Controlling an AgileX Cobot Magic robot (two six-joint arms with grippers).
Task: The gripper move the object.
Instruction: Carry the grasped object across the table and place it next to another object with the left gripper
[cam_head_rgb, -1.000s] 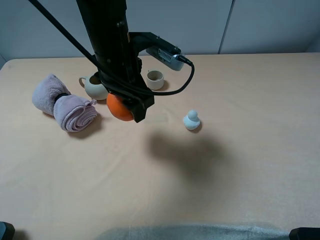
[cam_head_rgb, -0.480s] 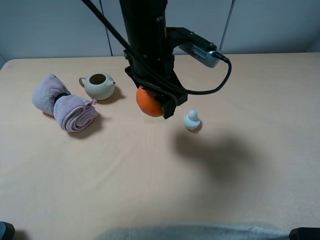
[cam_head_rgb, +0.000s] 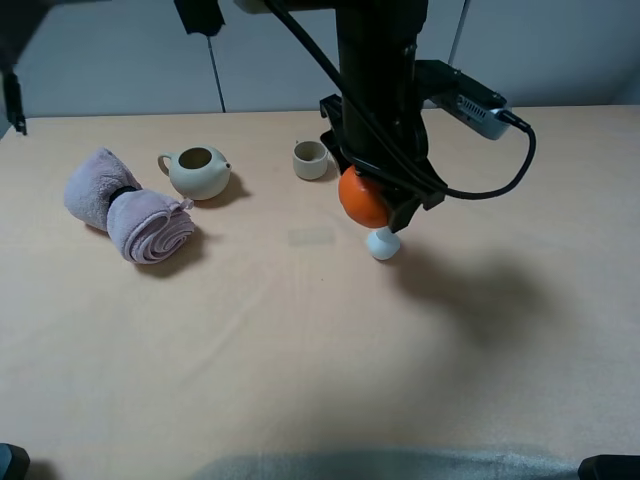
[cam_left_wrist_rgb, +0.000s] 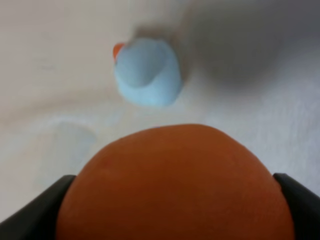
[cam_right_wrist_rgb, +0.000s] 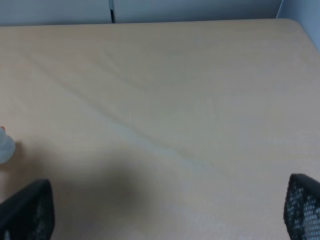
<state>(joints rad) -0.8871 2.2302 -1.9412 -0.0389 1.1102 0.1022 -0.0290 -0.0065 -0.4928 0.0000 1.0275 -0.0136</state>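
The large dark arm's gripper is shut on the round orange fruit and holds it in the air, just above the small pale-blue duck figure. In the left wrist view the fruit fills the space between the black fingers, with the duck on the table beyond it. The right gripper shows only in the right wrist view. Its fingers stand wide apart over bare table, with nothing between them.
A pale teapot and a rolled pink towel lie at the left of the beige table. A small cup stands just left of the arm. The duck shows at the edge of the right wrist view.
The arm has carried the orange fruit to the right, from beside the teapot to above the duck. The cup, hidden before, shows again.
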